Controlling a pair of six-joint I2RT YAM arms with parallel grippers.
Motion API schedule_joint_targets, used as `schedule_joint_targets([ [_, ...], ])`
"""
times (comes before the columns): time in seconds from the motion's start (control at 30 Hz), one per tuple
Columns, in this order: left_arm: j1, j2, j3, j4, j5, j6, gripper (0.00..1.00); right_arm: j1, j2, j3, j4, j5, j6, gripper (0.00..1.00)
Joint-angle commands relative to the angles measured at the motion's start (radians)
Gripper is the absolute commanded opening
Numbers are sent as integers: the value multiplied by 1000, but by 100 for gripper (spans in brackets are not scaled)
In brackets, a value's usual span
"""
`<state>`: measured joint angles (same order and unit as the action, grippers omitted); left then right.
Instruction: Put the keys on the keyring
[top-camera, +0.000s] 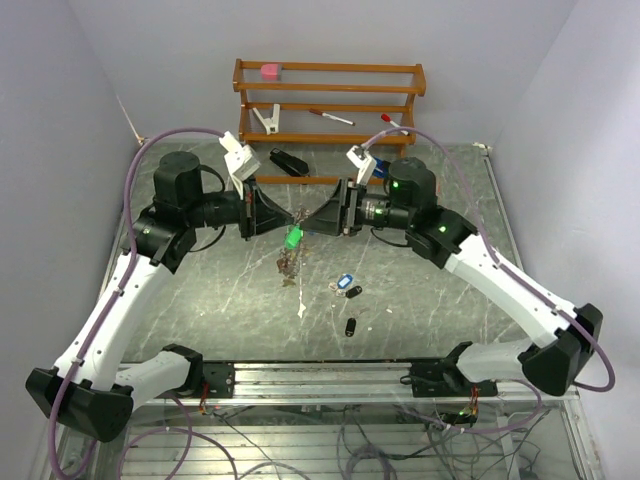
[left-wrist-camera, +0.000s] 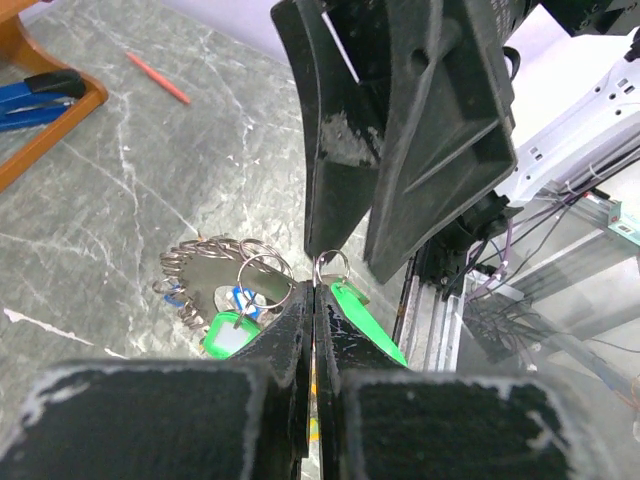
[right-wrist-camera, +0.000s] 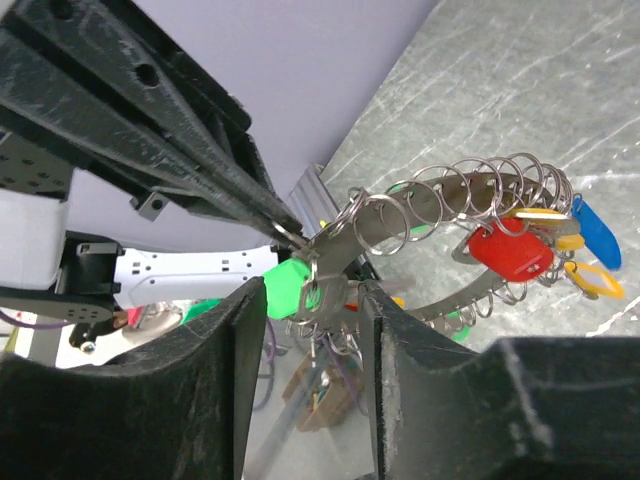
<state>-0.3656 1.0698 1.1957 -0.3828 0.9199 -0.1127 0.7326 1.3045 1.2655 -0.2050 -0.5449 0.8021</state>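
the keyring (right-wrist-camera: 340, 240) hangs in the air above the tabletop (top-camera: 420, 290), its top end pinched between the left fingers (left-wrist-camera: 290, 330), which are pressed together. red (right-wrist-camera: 510, 250), blue (right-wrist-camera: 597, 232) and yellow (right-wrist-camera: 590, 280) tags dangle from the split rings along the keyring. a green-tagged key (right-wrist-camera: 285, 290) sits at the keyring's held end, between the right fingers (right-wrist-camera: 225, 360), which are spread on either side of it; whether they touch it i cannot tell. one loose blue key (top-camera: 350, 286) and two black keys (top-camera: 350, 326) lie on the tabletop below and to the right of the keyring. a wooden rack (top-camera: 330, 68) stands well behind the keyring.
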Motion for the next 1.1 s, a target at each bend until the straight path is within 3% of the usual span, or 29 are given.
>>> schedule_joint_targets([
  [0.0, -9, -8, 1, 115, 56, -48, 7, -18, -77, 40, -32, 6, -68, 44],
  [0.17, -9, -7, -26, 162, 82, -84, 7, -21, -121, 34, -27, 12, -240, 46],
  [0.53, -9, -7, -85, 387, 164, -259, 7, -22, -91, 13, 36, -43, -588, 39],
  [1.07, -12, -31, -136, 446, 190, -300, 7, -22, -31, 75, 84, -115, -594, 32],
])
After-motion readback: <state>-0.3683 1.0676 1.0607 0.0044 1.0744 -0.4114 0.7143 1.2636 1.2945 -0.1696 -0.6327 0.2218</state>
